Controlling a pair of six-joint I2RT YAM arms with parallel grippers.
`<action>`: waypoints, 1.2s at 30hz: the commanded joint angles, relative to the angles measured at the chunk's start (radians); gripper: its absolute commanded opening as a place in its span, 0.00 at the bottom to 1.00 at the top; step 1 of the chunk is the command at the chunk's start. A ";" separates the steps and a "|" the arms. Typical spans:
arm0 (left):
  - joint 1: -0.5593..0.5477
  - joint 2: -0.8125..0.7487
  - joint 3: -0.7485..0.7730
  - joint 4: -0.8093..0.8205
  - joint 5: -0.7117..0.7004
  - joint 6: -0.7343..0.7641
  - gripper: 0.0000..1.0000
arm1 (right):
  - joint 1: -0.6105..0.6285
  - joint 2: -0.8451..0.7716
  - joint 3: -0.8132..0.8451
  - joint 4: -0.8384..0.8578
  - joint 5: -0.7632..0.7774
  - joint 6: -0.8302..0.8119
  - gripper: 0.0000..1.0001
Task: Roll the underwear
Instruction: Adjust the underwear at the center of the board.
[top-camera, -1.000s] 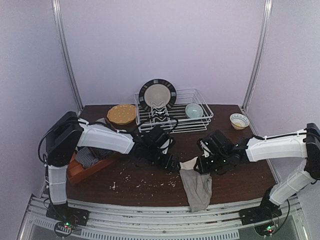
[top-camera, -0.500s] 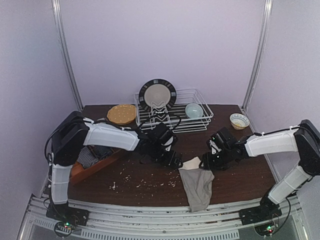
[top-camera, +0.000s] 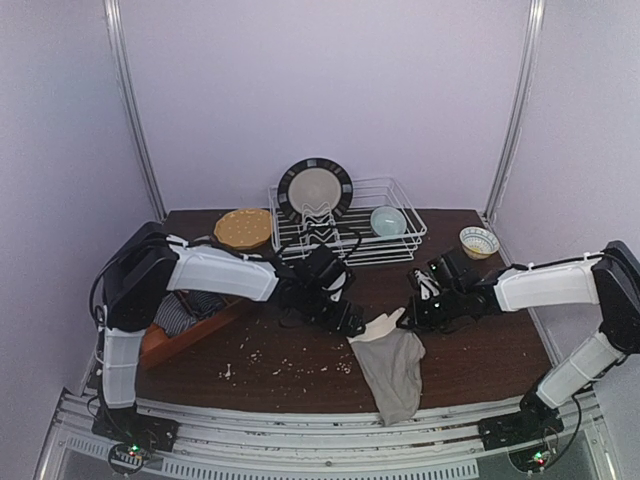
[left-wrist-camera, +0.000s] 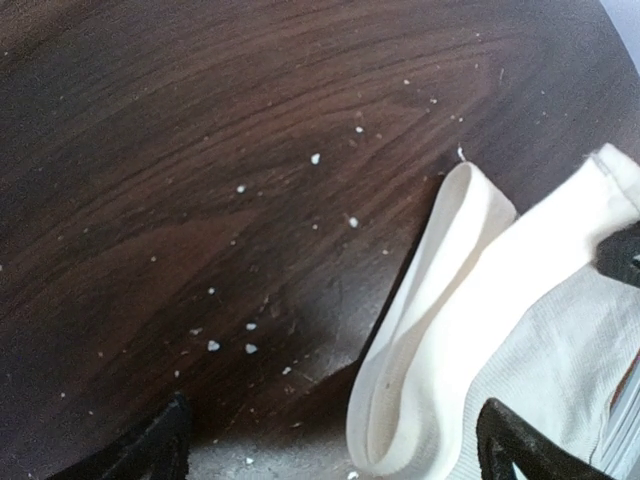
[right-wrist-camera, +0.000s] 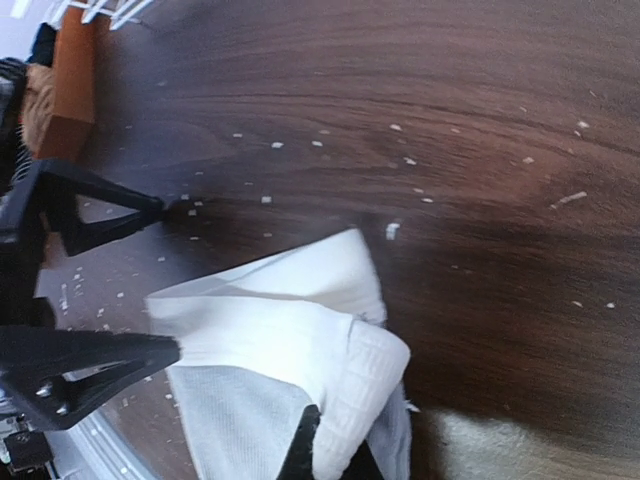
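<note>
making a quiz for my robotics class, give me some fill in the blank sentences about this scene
1. The right claw is shut on the grey underwear's white ____.
2. The left claw's jaws stand ____.
3. The grey underwear hangs over the table's ____ edge.
4. The plate stands upright in the white wire ____.

Missing words: waistband; open; near; rack
</note>
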 joint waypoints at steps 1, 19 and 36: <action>0.011 -0.041 -0.053 -0.023 -0.026 0.000 0.98 | 0.015 -0.066 -0.001 0.020 -0.058 -0.056 0.00; 0.011 -0.256 -0.302 0.033 -0.165 -0.086 0.98 | 0.114 0.022 0.087 0.154 -0.374 -0.069 0.00; 0.011 -0.523 -0.537 -0.001 -0.287 -0.182 0.98 | 0.358 0.229 0.228 0.286 -0.187 0.158 0.00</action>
